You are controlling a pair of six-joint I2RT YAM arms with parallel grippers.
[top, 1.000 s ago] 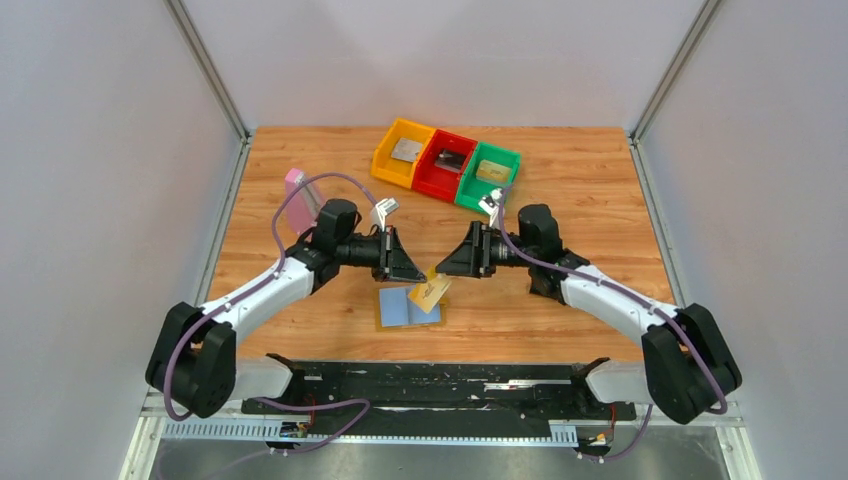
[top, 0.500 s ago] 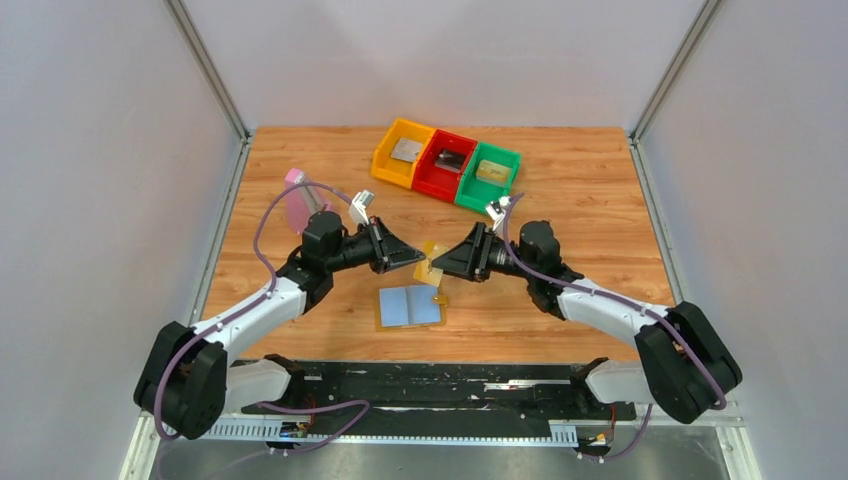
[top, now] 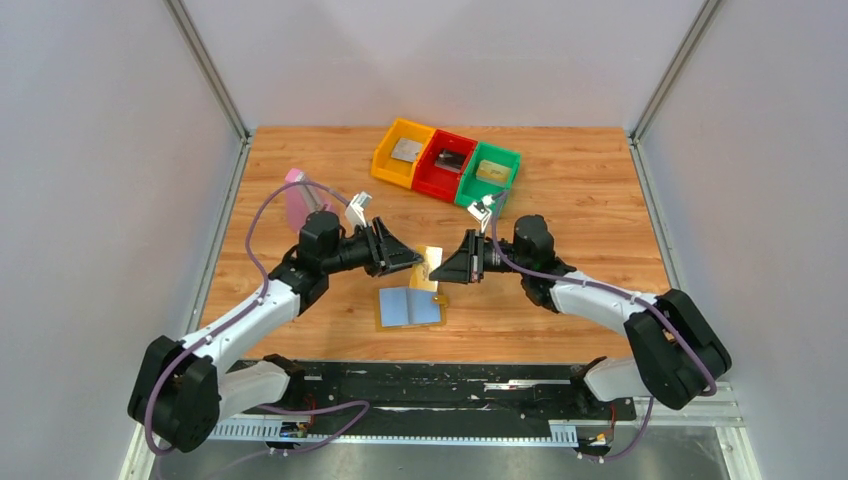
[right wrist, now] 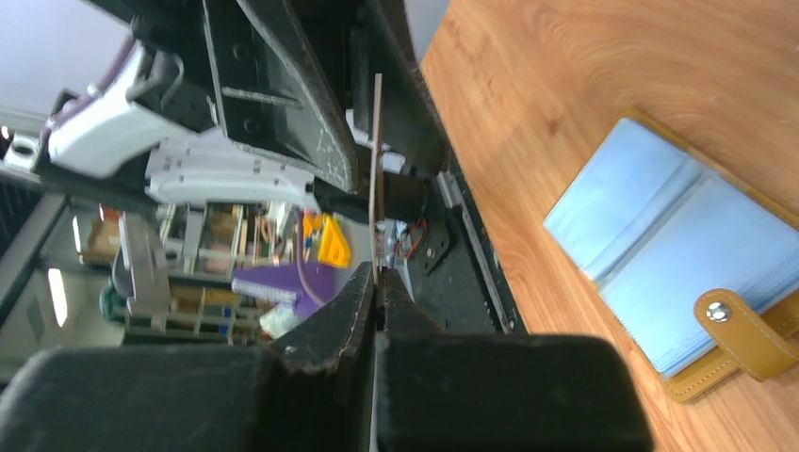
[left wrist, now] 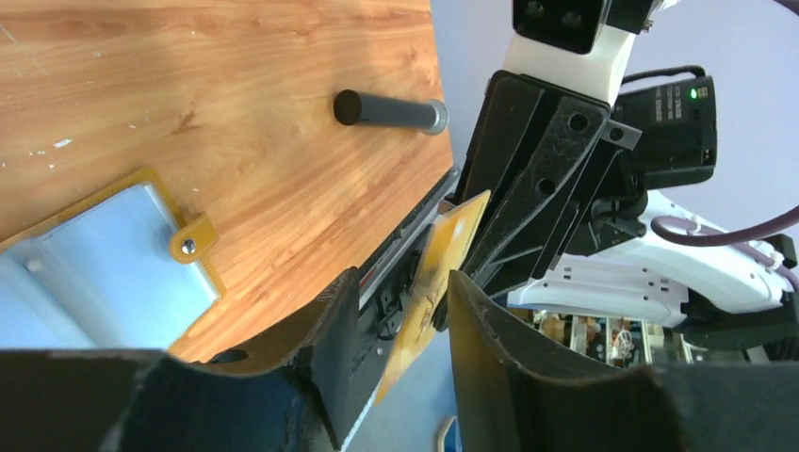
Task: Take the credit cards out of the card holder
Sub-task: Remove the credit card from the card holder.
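Pale walls close in a wooden bench (top: 580, 200), and above its middle a golden card (top: 432, 258) hangs in the air, just at 12 o'clock of the card holder (top: 410, 306), which lies open with its light blue inside up. The right arm (top: 600, 295) has its jaws pressed together on one end of that card, pinching its flat faces. The left arm (top: 250, 305) has its jaws spread to either side of the other end, with a gap showing on both sides. Such a card is likely light, thin, stiff with a little spring, and slick, so a squeeze across the two faces near a short edge should hold best, while a grip on the rim would probably slip. Four cards show in all: this one, a silver-grey card (top: 405, 149) in the yellow bin (top: 386, 152), a dark card (top: 449, 160) in the red bin (top: 428, 172), and a golden-looking card (top: 490, 171) in the green bin (top: 508, 165), the three bins sitting in a row at 12 to 1 o'clock. Whether the one holder has any more inside, I cannot tell. One pink block (top: 297, 195) stands at 10 o'clock, and one black rod (left wrist: 391, 111) lies on the wood.
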